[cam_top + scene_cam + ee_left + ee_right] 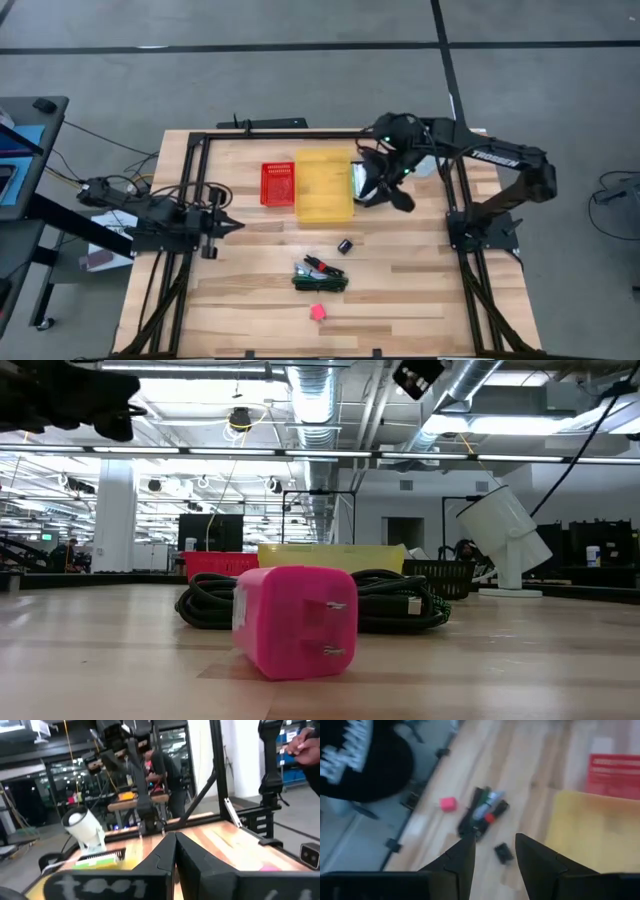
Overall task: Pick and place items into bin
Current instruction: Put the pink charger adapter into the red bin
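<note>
Overhead, ducts (320,400) span above the wooden table (400,290).

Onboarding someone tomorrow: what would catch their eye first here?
Probably the pink plug block, lying near the table's front edge beside a coil of black cords. Next, the yellow bin mid-table, with the right gripper hanging open at its edge.

Three bins (324,184) side by side mid-table; cords (320,283), plug block (317,312) nearer front edge.
</note>
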